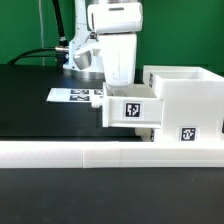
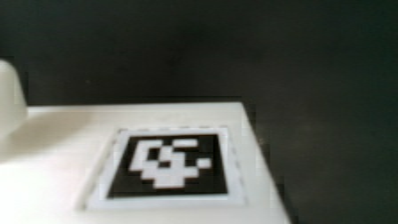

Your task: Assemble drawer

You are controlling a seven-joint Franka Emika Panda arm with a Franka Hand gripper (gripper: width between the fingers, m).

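In the exterior view the big white drawer housing stands at the right. A small open-topped drawer box with a square tag on its front sticks out of the housing toward the exterior view's left. Another tag sits on the white front lower down at the right. My gripper reaches down into the small box, and its fingertips are hidden by the box. The wrist view shows a white surface with a tag against a dark background, close up and blurred, with no fingers in sight.
The marker board lies flat on the black table at the exterior view's left of the small box. A long low white rail runs along the front. A black cable lies at the back left.
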